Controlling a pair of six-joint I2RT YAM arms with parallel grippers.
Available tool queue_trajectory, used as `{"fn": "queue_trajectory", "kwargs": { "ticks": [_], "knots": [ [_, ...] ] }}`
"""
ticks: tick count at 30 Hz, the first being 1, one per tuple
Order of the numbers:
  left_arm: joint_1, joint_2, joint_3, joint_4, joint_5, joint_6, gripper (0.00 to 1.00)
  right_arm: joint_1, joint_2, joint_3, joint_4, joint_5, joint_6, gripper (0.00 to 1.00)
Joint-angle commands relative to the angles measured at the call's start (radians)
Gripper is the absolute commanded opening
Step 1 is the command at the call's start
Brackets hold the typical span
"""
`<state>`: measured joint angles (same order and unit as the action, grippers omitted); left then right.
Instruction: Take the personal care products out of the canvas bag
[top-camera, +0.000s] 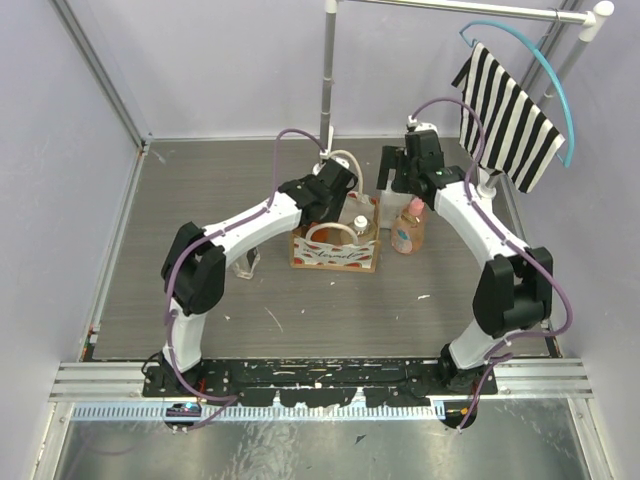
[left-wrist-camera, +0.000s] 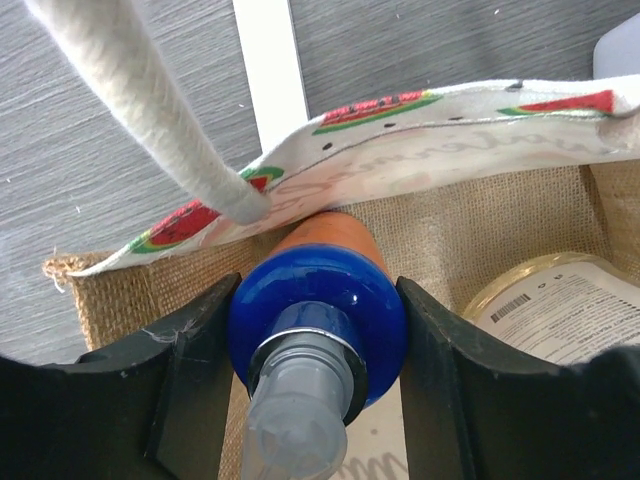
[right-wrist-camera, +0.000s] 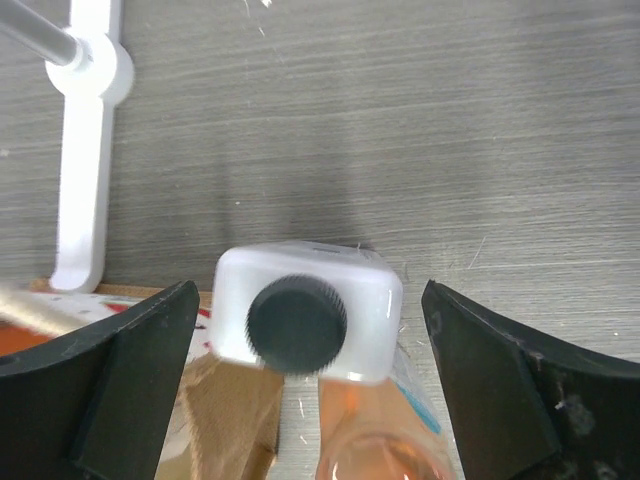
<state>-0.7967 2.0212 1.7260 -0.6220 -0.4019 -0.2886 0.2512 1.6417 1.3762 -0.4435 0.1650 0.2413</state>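
Observation:
The canvas bag (top-camera: 335, 248) stands mid-table, with watermelon print on its wall (left-wrist-camera: 420, 125) and a rope handle (left-wrist-camera: 150, 110). My left gripper (top-camera: 338, 200) reaches into it and is shut on the blue-capped bottle (left-wrist-camera: 318, 300), with both fingers pressed on the blue cap. A labelled bottle (left-wrist-camera: 560, 310) stands in the bag beside it. My right gripper (top-camera: 402, 178) is open, its jaws wide on either side of the white square bottle with a dark cap (right-wrist-camera: 300, 320) and not touching it. That bottle (top-camera: 390, 205) stands on the table by the bag, next to the peach bottle (top-camera: 408, 230), which also shows in the right wrist view (right-wrist-camera: 385, 440).
A white rack pole (top-camera: 328, 80) with its foot (right-wrist-camera: 85, 150) stands just behind the bag. A black-and-white striped cloth (top-camera: 508, 115) hangs on a blue hanger at the back right. A small clear object (top-camera: 248, 263) lies by the left arm. Walls close in both sides.

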Motion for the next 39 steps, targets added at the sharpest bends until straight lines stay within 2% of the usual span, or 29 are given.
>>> {"fn": "queue_trajectory", "kwargs": {
  "ticks": [1,3,8,12,20,23,28,39],
  "knots": [
    [-0.004,-0.082,-0.019,0.025,-0.035,0.003,0.32,0.012,-0.171,0.023,0.026,0.013,0.015,1.00],
    [-0.005,-0.105,0.001,0.007,-0.040,0.007,0.24,0.041,-0.219,0.025,0.001,0.021,0.015,1.00],
    [-0.012,-0.154,0.112,-0.088,-0.101,0.016,0.14,0.164,-0.291,0.033,-0.064,-0.021,0.000,0.98],
    [-0.013,-0.192,0.226,-0.189,-0.166,0.010,0.11,0.223,-0.307,-0.015,-0.069,-0.081,0.041,0.89],
    [-0.012,-0.225,0.503,-0.404,-0.301,0.024,0.11,0.296,-0.242,-0.065,-0.110,-0.077,0.047,0.92],
    [-0.012,-0.227,0.563,-0.459,-0.343,0.030,0.12,0.312,-0.219,-0.086,-0.124,-0.081,0.042,0.94],
    [0.013,-0.261,0.524,-0.472,-0.354,0.025,0.13,0.322,-0.208,-0.124,-0.129,-0.109,0.033,0.99],
    [0.145,-0.326,0.250,-0.399,-0.243,-0.060,0.14,0.335,-0.158,-0.152,-0.161,-0.117,0.006,1.00]
  ]
}}
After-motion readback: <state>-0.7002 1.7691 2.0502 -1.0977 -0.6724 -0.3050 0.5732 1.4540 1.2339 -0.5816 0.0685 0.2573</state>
